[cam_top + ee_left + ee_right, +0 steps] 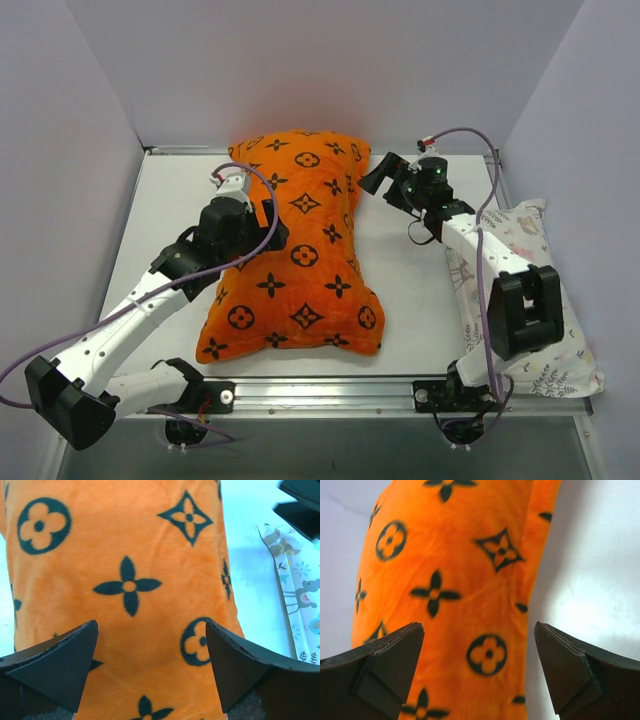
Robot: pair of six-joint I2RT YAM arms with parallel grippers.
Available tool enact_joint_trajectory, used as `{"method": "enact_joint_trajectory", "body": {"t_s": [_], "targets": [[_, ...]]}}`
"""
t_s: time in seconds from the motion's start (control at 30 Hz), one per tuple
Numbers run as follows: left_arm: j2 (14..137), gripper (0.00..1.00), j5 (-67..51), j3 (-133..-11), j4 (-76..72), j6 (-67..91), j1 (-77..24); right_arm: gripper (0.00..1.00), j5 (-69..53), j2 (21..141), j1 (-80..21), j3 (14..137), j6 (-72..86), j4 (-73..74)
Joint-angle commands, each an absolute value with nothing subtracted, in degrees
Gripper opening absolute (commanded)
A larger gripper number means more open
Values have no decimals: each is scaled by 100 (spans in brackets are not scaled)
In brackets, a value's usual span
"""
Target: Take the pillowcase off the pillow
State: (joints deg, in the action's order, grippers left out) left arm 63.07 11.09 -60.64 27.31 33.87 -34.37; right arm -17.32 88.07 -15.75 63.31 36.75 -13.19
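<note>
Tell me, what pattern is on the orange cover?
The pillowcase has black flower and circle motifs; clearest in the left wrist view.

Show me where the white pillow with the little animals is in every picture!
Top external: the animal pillow lies along the right edge of the picture.
Left wrist: a strip of it shows at the right edge.
Right wrist: not in it.
Shared landmark: the orange pillowcase, seen in all three views.
</note>
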Motion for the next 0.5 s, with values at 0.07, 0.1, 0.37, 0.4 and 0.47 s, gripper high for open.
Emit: {"method": "enact_joint_trajectory", "body": {"t_s": [0.07,0.1,0.37,0.4,0.47], "targets": [[6442,98,1863,-6390,3067,3401,-3989,100,-3049,9956,-1160,6846,4437,-3063],[6451,97,1933,-6372,3067,3480,-4086,100,-3180,10306,-1143,6916,4656,-3207],[6776,96,2285,-5925,3076,3805,-4298,100,-2980,11723,-1160,7592,5510,-4165],[6785,92,2363,-5889,3085,3814,-4289,100,-2936,11916,-1238,7655,5476,-4192],[6811,88,2426,-5828,3085,3858,-4289,100,-2770,12075,-1353,7978,5344,-3966]]}}
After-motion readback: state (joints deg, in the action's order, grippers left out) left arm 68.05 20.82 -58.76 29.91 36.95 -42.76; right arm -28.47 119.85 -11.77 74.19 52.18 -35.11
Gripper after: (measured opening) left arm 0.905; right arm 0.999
